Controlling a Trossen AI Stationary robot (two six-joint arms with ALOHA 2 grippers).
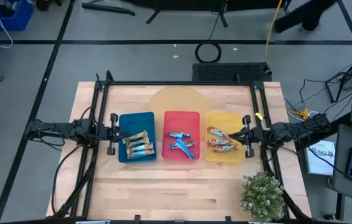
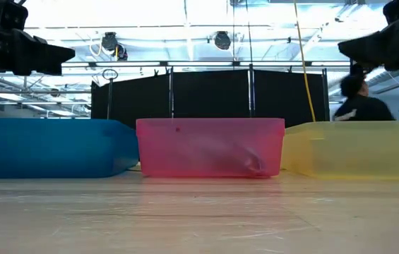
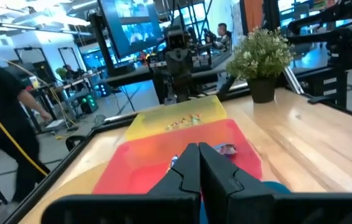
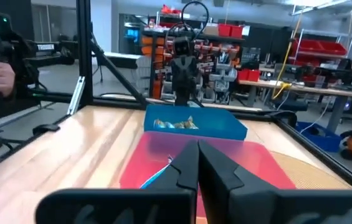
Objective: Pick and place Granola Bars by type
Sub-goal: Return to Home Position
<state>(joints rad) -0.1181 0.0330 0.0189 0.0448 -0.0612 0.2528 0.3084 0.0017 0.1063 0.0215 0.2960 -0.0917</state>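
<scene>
I am holding my left claw (image 1: 114,133) just off the outer long side of the blue tray (image 1: 128,122), up above the bench (image 1: 163,193) and not touching it. Its two fingers are pressing flat against each other with nothing between them. I am keeping my right claw (image 1: 248,135) in the mirror spot, at the outer long side of the yellow tray (image 1: 218,116). It too is pinched fully together and carrying nothing. Both claws are pointing inward at each other across the row of trays.

The three trays are standing side by side across the middle of the bench, with the red tray (image 1: 182,116) sitting between the blue one and the yellow one. The tan-gold bars (image 1: 137,145) are lying in a loose cluster in the blue tray, toward its near end. The blue-white bars (image 1: 182,142) are lying in the red tray, some of them crossing over one another. The red-orange bars (image 1: 220,142) are lying in the yellow tray, a little toward the side nearest the red tray.

A potted plant (image 1: 261,194) is standing on the near right corner of the bench, well apart from the trays. Level across the bench, a person (image 2: 359,99) is showing behind the yellow tray, out in the room.
</scene>
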